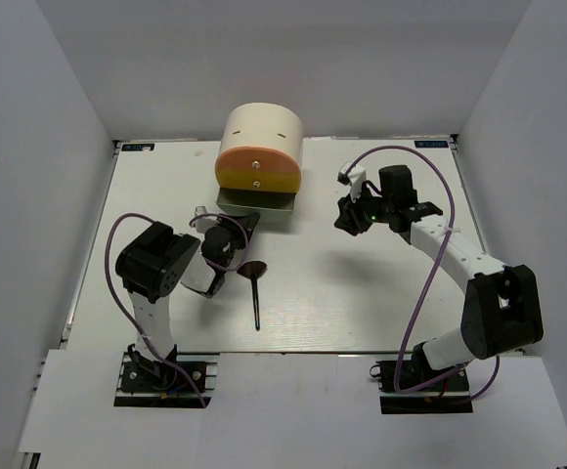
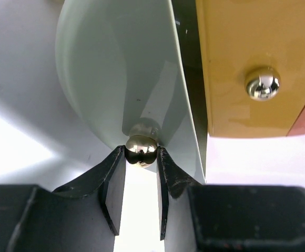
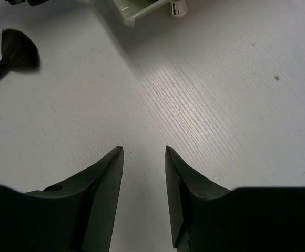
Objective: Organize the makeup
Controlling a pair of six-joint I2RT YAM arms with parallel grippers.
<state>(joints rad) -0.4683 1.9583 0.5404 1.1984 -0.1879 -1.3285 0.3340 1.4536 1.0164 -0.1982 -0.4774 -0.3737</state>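
A black fan brush [image 1: 255, 288] lies on the white table in front of the box; it also shows at the top left of the right wrist view [image 3: 17, 51]. My left gripper [image 1: 245, 223] is shut on the metal knob [image 2: 141, 149] of a pale green drawer [image 2: 115, 79] pulled out at the bottom of the round cream box [image 1: 260, 145]. My right gripper [image 1: 347, 217] is open and empty above bare table [image 3: 144, 149]. The other cosmetics are out of view.
The box's yellow drawer [image 2: 247, 63] with its own knob [image 2: 262, 83] is shut above the pulled-out one. A drawer corner [image 3: 136, 11] and a small pale shiny thing [image 3: 178, 7] sit at the top edge of the right wrist view. Grey walls surround the table.
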